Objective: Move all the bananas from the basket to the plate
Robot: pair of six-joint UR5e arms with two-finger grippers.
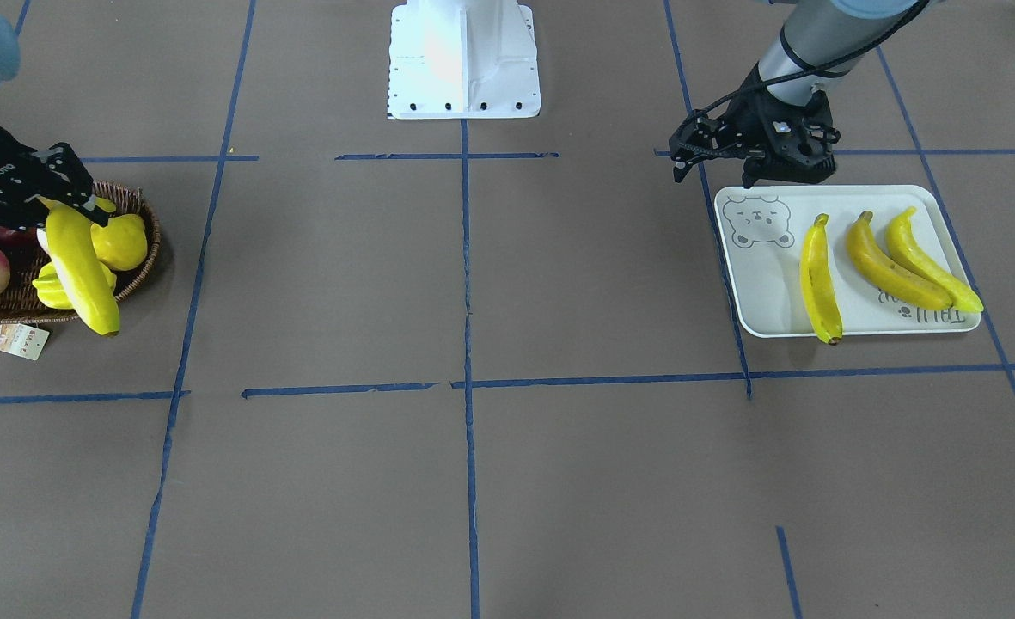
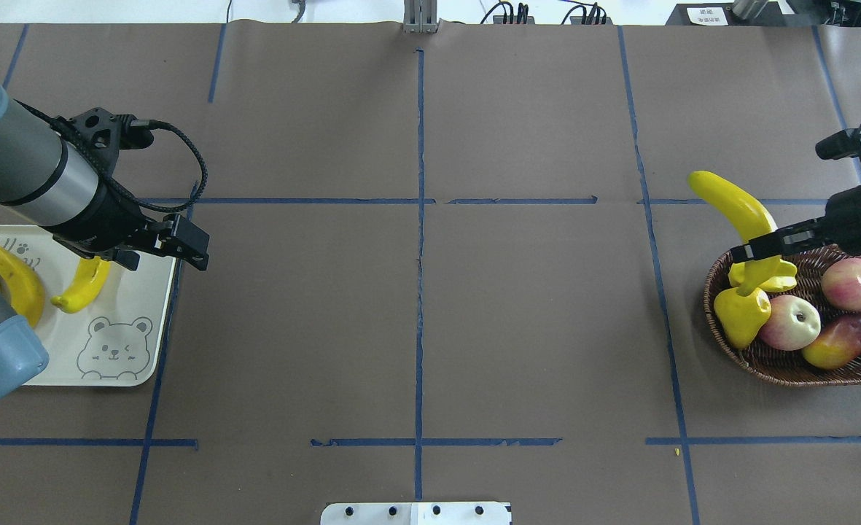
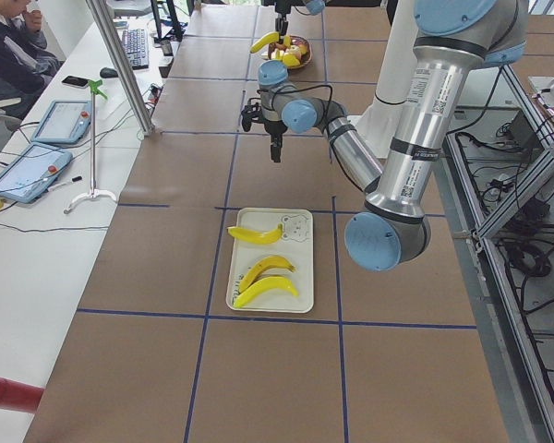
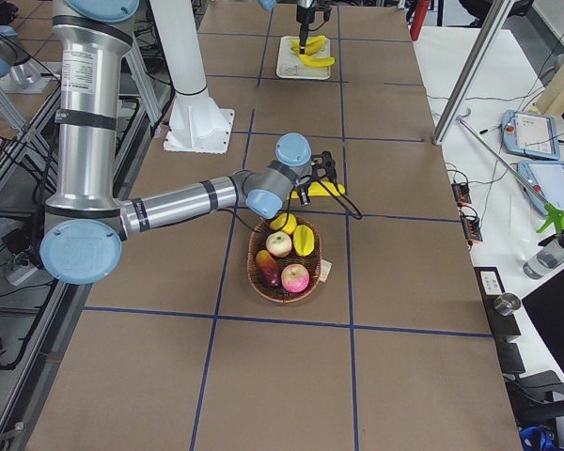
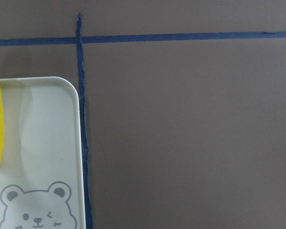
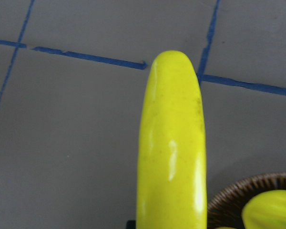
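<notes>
Brown tabletop point(image 2: 415, 328), bare middle.
Curved yellow banana point(image 2: 733, 200) is clasped by right gripper point(image 2: 762, 248) across dark wicker basket point(image 2: 787, 368) rim; left gripper point(image 2: 162, 260) is splayed.

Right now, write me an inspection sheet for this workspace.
Surface: table, brown paper with blue tape grid.
Job's things: three bananas on the plate; fourth banana lifted over the basket rim.
Clutter: apples and a starfruit in the basket; paper tag beside it.
Grippers: left gripper open, empty, by the plate's corner; right gripper shut on the fourth banana.
Cables: black cable looped at the left wrist.
Surroundings: person seated at a side desk with tablets.
</notes>
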